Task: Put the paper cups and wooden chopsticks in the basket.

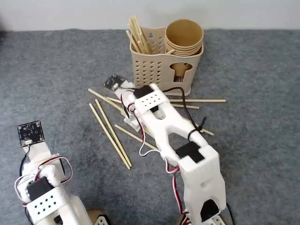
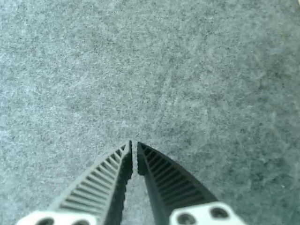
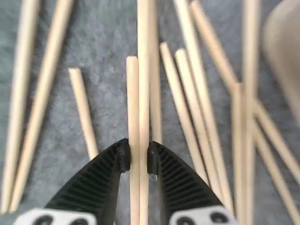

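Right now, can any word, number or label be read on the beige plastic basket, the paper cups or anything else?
None readable. The beige perforated plastic basket, tan paper cups and wooden chopsticks are plain; the small black circuit board bears only marks too small to read.

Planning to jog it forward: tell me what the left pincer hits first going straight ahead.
Probably just the grey carpet; nothing else lies ahead of the left pincer, though depth is unclear.

Basket (image 1: 161, 70) at table (image 1: 253, 93) back centre; paper cups (image 1: 184, 36) in right compartment, chopsticks (image 1: 138, 35) in left; loose chopsticks (image 1: 110, 133) on table before basket.
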`<state>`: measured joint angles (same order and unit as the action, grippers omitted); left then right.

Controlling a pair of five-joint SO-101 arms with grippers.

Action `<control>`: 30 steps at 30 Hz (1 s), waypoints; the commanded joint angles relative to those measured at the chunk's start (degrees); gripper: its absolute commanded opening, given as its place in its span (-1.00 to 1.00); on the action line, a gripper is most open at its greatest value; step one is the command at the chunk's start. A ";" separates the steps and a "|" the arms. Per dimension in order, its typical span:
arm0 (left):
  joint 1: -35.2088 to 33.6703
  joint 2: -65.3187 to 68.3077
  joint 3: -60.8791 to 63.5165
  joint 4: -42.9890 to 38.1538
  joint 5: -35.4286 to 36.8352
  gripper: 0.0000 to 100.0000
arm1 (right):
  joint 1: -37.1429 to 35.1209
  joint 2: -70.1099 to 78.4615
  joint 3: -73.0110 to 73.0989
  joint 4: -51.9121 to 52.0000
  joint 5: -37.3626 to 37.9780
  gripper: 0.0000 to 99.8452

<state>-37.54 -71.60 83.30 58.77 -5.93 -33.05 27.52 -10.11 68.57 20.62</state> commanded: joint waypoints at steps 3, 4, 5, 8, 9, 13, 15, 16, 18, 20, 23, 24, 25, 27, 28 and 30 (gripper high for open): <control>0.35 -1.14 -0.40 -0.97 -0.35 -0.97 | 0.48 -14.46 -0.44 4.88 0.53 -0.98; 0.35 -1.14 -0.40 -0.97 -0.35 -0.97 | 0.48 -16.40 -0.44 5.58 0.53 -0.98; 0.35 -1.14 -0.40 -0.97 -0.35 -0.97 | 0.48 -18.42 -0.44 6.11 0.53 -0.98; 0.35 -1.14 -0.40 -0.97 -0.35 -0.97 | 0.48 -24.13 -0.44 6.29 0.44 -0.98; 0.35 -1.14 -0.40 -0.97 -0.35 -0.97 | 0.48 -26.15 -0.44 6.11 0.35 -0.98; 0.35 -1.14 -0.40 -0.97 -0.35 -0.97 | 0.40 -33.98 -0.44 3.56 0.18 -0.98; 0.35 -1.14 -0.40 -0.97 -0.35 -0.97 | -0.13 -37.85 -0.53 1.10 0.18 -0.98; 0.35 -1.14 -0.40 -0.97 -0.35 -0.97 | -0.40 -39.60 -0.53 -0.66 0.18 -0.98; 0.35 -1.14 -0.40 -0.97 -0.35 -0.97 | -0.40 -42.77 -0.53 -4.88 0.09 -0.98; 0.35 -1.14 -0.40 -0.97 -0.35 -0.97 | -0.40 -45.14 -0.53 -10.07 0.09 -0.98; 0.35 -1.14 -0.40 -0.97 -0.35 -0.97 | -0.13 -46.99 -0.53 -18.51 0.09 -0.98; 0.35 -1.14 -0.40 -0.97 -0.35 -0.97 | -0.13 -47.25 -0.53 -21.32 0.09 -0.98; 0.35 -1.14 -0.40 -0.97 -0.35 -0.97 | -0.13 -47.25 -0.53 -24.04 0.09 -0.98; 0.35 -1.14 -0.40 -0.97 -0.35 -0.97 | -0.13 -47.25 -0.53 -30.11 0.09 -0.98; 0.35 -1.14 -0.40 -0.97 -0.35 -0.97 | -0.04 -47.16 -0.44 -32.75 0.09 -0.98; 0.35 -1.14 -0.40 -0.97 -0.35 -0.97 | -0.04 -46.64 -0.44 -37.58 0.09 -0.98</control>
<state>-37.54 -71.60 83.30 58.77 -5.93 -33.05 -17.14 -10.11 38.68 20.53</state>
